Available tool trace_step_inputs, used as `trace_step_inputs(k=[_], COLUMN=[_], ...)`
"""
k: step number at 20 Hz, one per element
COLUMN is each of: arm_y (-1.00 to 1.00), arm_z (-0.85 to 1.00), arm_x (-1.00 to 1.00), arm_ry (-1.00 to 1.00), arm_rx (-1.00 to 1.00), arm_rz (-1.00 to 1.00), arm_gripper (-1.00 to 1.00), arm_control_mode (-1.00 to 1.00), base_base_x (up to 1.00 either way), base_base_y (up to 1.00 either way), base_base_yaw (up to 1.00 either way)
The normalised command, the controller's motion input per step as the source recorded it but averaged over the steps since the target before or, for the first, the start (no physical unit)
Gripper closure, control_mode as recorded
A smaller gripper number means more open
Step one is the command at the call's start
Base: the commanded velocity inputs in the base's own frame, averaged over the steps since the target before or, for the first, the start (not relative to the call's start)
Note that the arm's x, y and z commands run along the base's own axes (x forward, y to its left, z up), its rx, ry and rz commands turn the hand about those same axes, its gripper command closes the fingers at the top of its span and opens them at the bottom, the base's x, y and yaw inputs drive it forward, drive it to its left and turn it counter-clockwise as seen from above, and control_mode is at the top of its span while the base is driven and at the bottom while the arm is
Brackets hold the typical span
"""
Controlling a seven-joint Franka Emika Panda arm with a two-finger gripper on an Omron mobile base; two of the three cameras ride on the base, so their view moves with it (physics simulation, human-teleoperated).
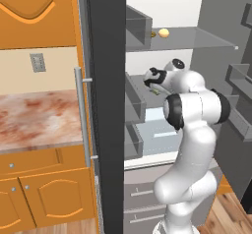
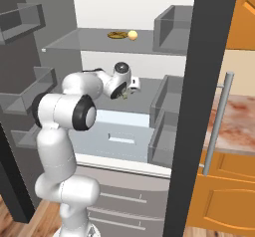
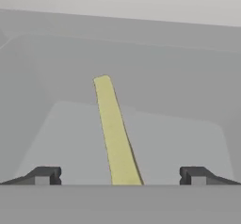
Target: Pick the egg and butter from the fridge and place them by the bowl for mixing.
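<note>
I had the tool (image 3: 120, 176) spread wide and empty astride the dull olive-yellow butter block (image 3: 114, 129); closing on it came next.

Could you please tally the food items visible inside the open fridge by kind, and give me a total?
Egg, on the upper shelf: 1
Flat brown round item beside the egg: 1
Butter, a yellow stick on the middle shelf, between the fingertips of the open claw: 1
Total: 3
</note>
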Motion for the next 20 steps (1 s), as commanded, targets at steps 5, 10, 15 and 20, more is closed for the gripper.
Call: trace_step_inputs(k=[5,10,15,20], arm_y=[0.0,0.0,0.12,0.32], arm_z=[-0.2,-0.16,-0.43,-0.74], arm_x=[0.47,0.44,0.2,0.05], arm_ry=[0.0,0.0,0.01,0.0], arm_rx=[0.0,-0.02,0.0,0.0], arm_rz=[0.0,0.0,0.01,0.05], arm_gripper=[-1.0,-1.0,-1.0,1.0], arm_control_mode=[-1.0,-1.0,-1.0,-1.0], base_base_x=[0.0,0.0,0.0,0.0], base_base_y=[0.0,0.0,0.0,0.0], base_base_yaw=[0.0,0.0,0.0,0.0])
